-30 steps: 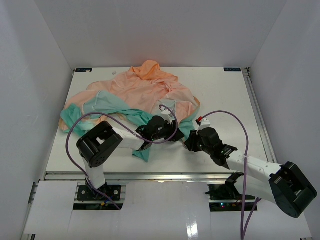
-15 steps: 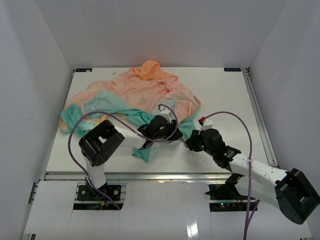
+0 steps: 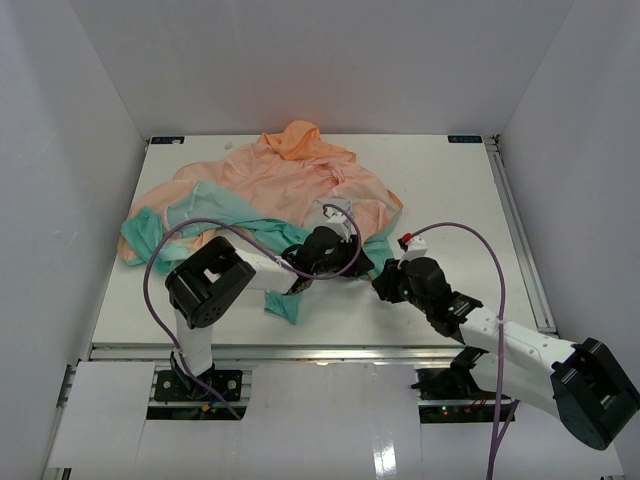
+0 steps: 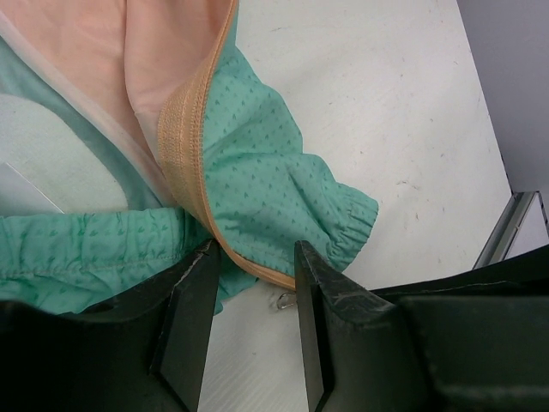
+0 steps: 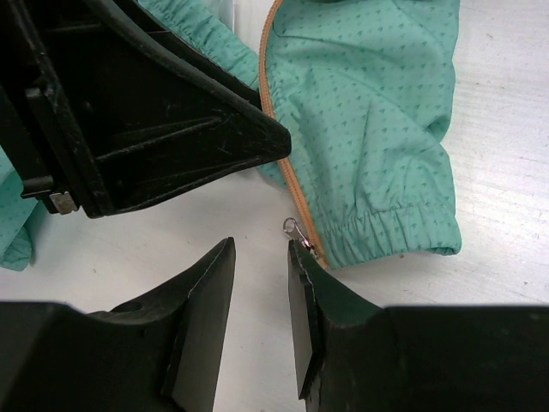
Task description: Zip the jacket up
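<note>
The jacket (image 3: 290, 180) lies crumpled at the back left of the table, peach-orange on top with teal at the hem. In the left wrist view my left gripper (image 4: 255, 251) stands open over the teal hem (image 4: 266, 172). The orange zipper tape (image 4: 193, 129) runs down between its fingertips, and the small metal zipper pull (image 4: 287, 299) rests on the table by the right finger. In the right wrist view my right gripper (image 5: 260, 249) is open just above the table. The zipper pull (image 5: 292, 228) sits at the tip of its right finger (image 5: 300, 283), not between the fingers.
Both grippers meet at the jacket's near right corner (image 3: 378, 248), the left gripper (image 3: 352, 268) close beside the right gripper (image 3: 383, 283). A loose teal flap (image 3: 283, 303) lies near the left arm. A metal rail (image 3: 520, 230) runs along the table's right edge.
</note>
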Robot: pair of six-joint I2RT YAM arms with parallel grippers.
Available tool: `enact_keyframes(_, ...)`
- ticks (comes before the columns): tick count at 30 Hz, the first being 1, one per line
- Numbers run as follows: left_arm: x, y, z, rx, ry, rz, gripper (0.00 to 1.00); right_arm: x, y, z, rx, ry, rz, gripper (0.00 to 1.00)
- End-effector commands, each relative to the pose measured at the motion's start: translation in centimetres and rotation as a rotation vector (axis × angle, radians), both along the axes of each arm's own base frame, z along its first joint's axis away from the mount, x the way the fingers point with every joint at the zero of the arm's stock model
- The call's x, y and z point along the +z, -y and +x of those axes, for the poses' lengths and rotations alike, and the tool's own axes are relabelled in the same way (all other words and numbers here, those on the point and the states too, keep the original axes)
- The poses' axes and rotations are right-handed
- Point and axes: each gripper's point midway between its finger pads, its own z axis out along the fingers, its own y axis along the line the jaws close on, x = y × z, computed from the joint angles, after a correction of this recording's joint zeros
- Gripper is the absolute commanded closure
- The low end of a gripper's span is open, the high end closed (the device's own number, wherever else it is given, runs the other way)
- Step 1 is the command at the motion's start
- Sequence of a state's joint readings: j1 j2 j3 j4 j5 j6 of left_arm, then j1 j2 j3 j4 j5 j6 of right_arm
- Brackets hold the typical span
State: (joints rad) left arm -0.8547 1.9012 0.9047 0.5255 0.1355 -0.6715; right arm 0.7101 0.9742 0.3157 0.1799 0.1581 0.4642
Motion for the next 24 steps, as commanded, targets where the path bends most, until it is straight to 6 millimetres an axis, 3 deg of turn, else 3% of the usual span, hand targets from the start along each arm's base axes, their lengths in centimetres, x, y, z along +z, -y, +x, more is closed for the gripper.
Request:
enact_keyframes(1,0.9,1.0,0.3,-0.015,0.001,-0.020,0.50,0.8,0.0,0.2,-0.011,0.031,0.016,0.62)
enact_keyframes(10,0.0,0.2,1.0,0.056,-0.040,0.025,0.50,0.9,0.1,0.3,-0.017,0.035,0.016,0.62)
enact_keyframes(17,0.5,1.2,1.0,0.019,-0.032,-0.009,0.52,1.0,0.2,0.2,-0.023,0.038,0.019,0.62)
enact_keyframes(24,3.6,2.0,-0.4,-0.099,0.064,-0.110,0.86,1.0,-0.3,0.4,-0.001,0.035,0.016,0.60)
